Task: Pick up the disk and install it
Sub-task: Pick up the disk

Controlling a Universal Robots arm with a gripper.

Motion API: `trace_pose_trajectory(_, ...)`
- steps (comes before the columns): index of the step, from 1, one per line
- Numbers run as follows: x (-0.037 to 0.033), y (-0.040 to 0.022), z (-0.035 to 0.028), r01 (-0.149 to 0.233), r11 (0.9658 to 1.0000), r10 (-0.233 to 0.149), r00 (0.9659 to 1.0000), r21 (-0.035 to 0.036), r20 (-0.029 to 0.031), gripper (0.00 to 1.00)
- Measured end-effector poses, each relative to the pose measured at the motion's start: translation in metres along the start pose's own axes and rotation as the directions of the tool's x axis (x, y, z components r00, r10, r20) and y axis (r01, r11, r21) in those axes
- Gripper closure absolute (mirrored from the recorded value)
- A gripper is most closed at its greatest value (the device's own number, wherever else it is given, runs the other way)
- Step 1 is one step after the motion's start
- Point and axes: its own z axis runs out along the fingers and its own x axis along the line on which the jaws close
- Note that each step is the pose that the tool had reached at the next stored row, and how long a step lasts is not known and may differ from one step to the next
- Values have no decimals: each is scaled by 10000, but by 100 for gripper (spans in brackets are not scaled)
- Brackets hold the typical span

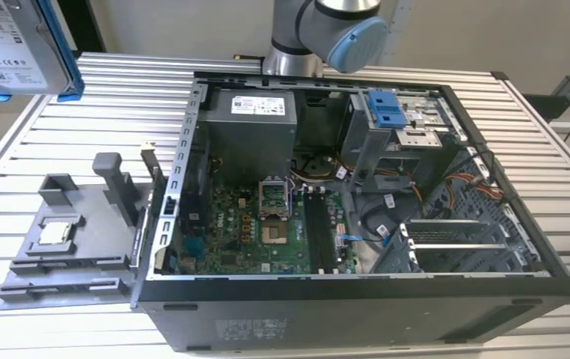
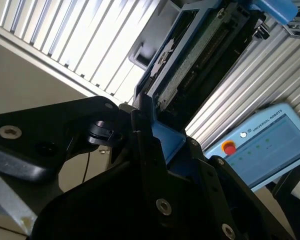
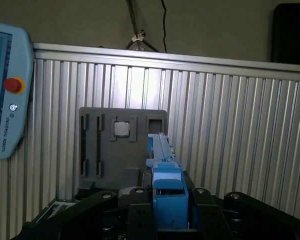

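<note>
The disk point(image 1: 10, 41), silver-grey with a white label and a blue carrier rail, hangs high at the exterior view's upper left, well above the table and to the left of the open computer case point(image 1: 365, 224). In both wrist views my gripper point(image 3: 168, 202) point(image 2: 160, 145) is shut on the blue rail of the disk point(image 3: 162, 150) point(image 2: 190, 65), which sticks out edge-on from between the black fingers point(image 3: 140, 217). Inside the case, a grey drive cage with a blue latch point(image 1: 390, 112) stands at the far right.
A grey fixture tray point(image 1: 75, 262) carrying a small square processor chip point(image 1: 55, 232) lies on the slatted table left of the case. The arm's base point(image 1: 315, 30) stands behind the case. A light-blue teach pendant point(image 3: 2, 90) rests on the table.
</note>
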Motion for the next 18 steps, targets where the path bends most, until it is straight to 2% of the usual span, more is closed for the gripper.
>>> trace_pose_trajectory(8, 11, -158, 0, -1, 10000, 1, 10000, -43, 3, 100)
trace_pose_trajectory(18, 28, -418, 1, -1, 9999, 1, 10000, -119, 8, 100)
